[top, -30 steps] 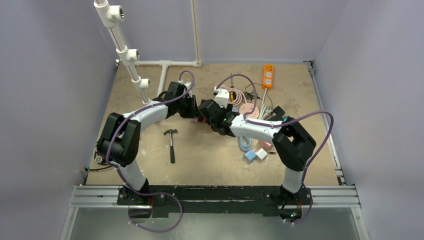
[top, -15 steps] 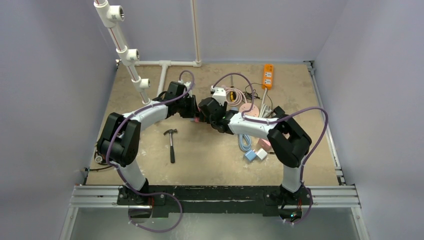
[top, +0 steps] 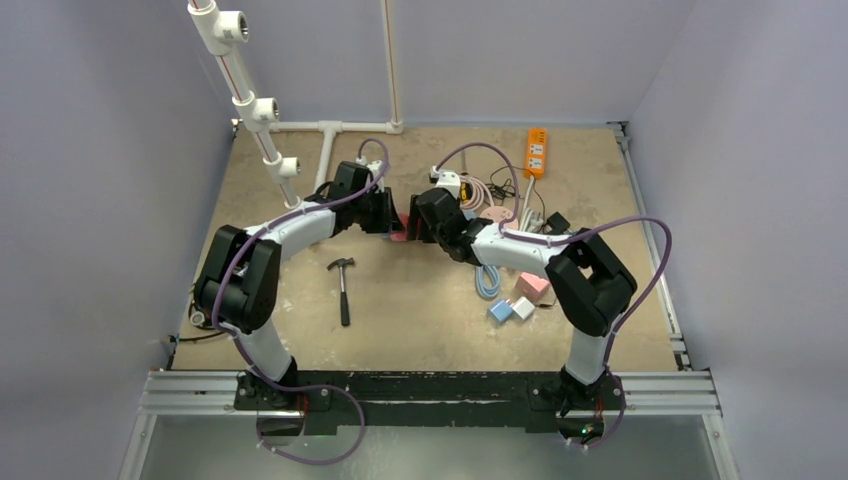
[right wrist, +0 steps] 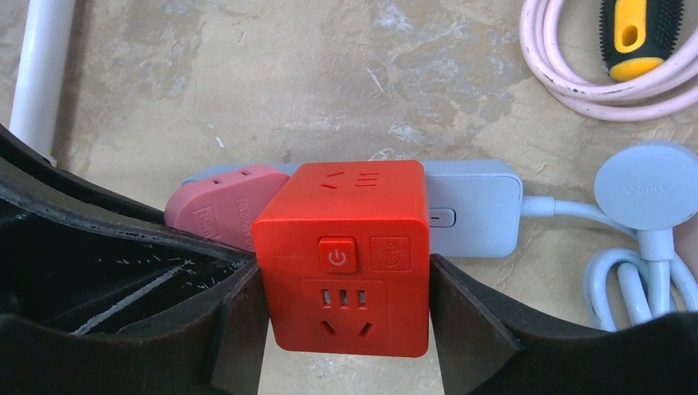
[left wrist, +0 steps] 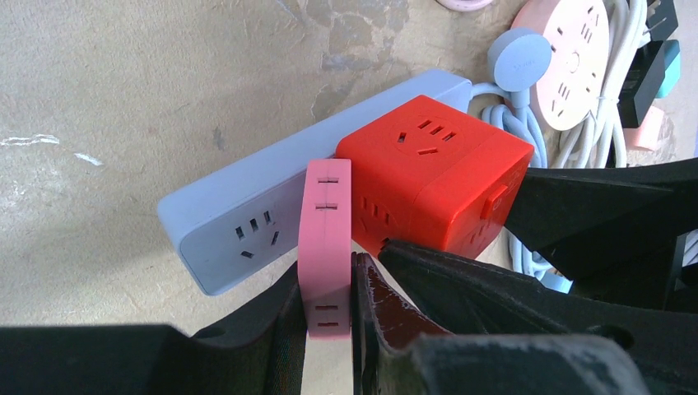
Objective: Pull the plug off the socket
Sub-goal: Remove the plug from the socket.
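**If the strip lifts, the plug won't come free**

The red cube plug [right wrist: 342,255] sits in the grey-blue power strip [right wrist: 473,210], with the right gripper [right wrist: 346,317] pressed against its sides. The left gripper [left wrist: 327,300] clamps the neighbouring pink adapter [left wrist: 327,222]; that anchor could pull loose instead.

A robotics laboratory test cell is indicated. The worn board tabletop [top: 420,320] is enclosed by plain lavender walls [top: 100,200] and fronted by an aluminium extrusion rail [top: 190,392]. A white pipe fixture [top: 245,90], a hammer [top: 343,285] and an orange power strip [top: 537,152] are set out on it.
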You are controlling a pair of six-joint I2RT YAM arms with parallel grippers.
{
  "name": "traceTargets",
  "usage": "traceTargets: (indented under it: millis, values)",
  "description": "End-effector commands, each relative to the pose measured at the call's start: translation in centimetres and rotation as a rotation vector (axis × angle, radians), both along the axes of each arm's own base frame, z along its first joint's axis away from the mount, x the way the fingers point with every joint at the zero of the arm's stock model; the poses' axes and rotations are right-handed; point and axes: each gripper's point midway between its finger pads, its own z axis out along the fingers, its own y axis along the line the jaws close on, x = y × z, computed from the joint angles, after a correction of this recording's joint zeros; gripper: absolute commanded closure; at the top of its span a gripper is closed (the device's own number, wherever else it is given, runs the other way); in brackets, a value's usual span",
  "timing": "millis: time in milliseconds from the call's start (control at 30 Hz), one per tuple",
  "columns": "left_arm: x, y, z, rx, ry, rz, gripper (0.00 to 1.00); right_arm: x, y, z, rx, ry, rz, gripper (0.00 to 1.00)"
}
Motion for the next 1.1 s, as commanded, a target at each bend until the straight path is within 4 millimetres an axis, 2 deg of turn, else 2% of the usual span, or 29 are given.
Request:
traceTargets:
  millis: [0,67,200,400,600,800,1067]
  values:
    - [-1.1,1.1,-1.3,0.032,0.073,-0.009,1.00,1.1,-1.2,-0.2,0.006,0.009,0.001,1.00]
    - [-1.3,0.9,-1.1,0.016,0.076,-0.015,1.00,1.3,-1.8,-0.1,-0.022,0.002,-0.021,1.00]
    - [-1.7,0.2,-0.6,-0.035,0.077,-0.026,1.00,0.1,-2.4,-0.7,-0.084,0.031,-0.073,1.00]
    - [-2.2,-0.2,-0.2,-0.016,0.045,-0.020,1.00,-1.1,-1.6,-1.4,-0.140,0.043,-0.159,1.00]
    - [-2.3,-0.3,-0.5,0.010,0.040,-0.022,1.00,-1.2,-0.8,-1.8,-0.130,0.052,-0.160,1.00]
    - [-2.3,0.0,-0.3,0.035,0.043,-0.029,1.00,-2.9,1.4,-1.1,-0.048,0.087,0.020,1.00]
    - [-4.4,-1.1,0.5,0.007,0.064,-0.087,1.00,-5.5,0.8,-3.1,-0.124,0.202,0.147,1.00]
